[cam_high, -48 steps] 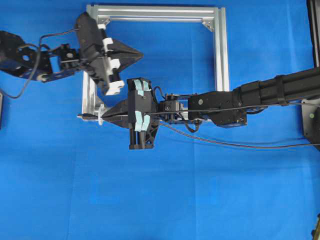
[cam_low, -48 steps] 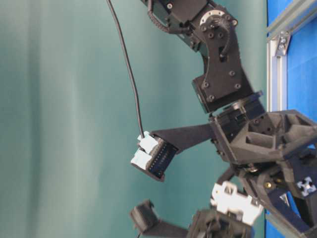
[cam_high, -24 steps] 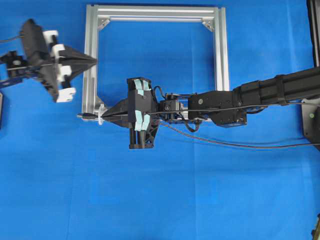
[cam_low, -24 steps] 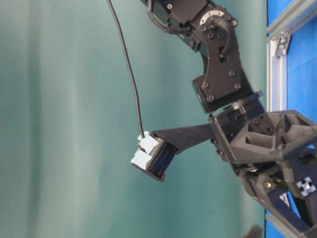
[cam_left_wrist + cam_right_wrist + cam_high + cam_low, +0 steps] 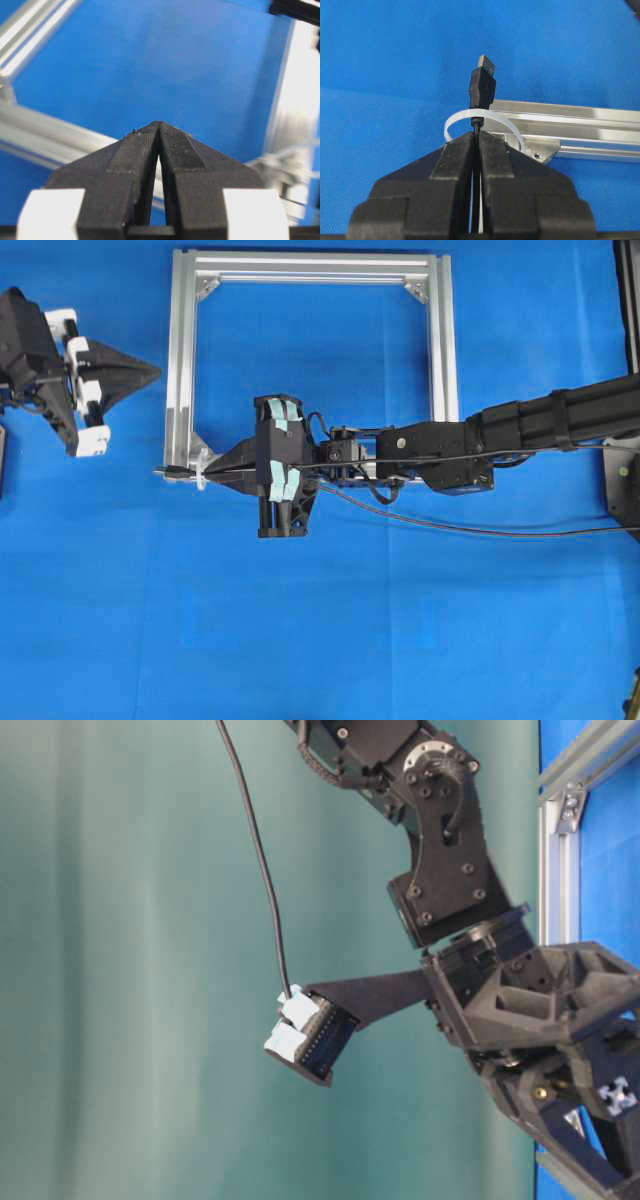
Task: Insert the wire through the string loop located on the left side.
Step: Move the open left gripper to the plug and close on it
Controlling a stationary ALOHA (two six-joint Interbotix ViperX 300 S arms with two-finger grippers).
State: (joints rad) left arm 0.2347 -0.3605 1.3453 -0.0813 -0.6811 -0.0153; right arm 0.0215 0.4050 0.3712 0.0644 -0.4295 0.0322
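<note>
The right gripper (image 5: 475,137), jaws clenched on the wire (image 5: 478,124), held its USB plug (image 5: 482,86) through the white string loop (image 5: 462,118) at the aluminium frame (image 5: 180,360)'s lower-left corner; the left gripper (image 5: 152,371), jaws pressed together empty, hung outside the frame over the blue worktop (image 5: 400,640).

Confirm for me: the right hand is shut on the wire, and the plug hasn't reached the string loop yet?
Not quite. The right hand is shut on the wire, but the plug has already passed through the string loop and sticks out beyond it, as the right wrist view shows.
</note>
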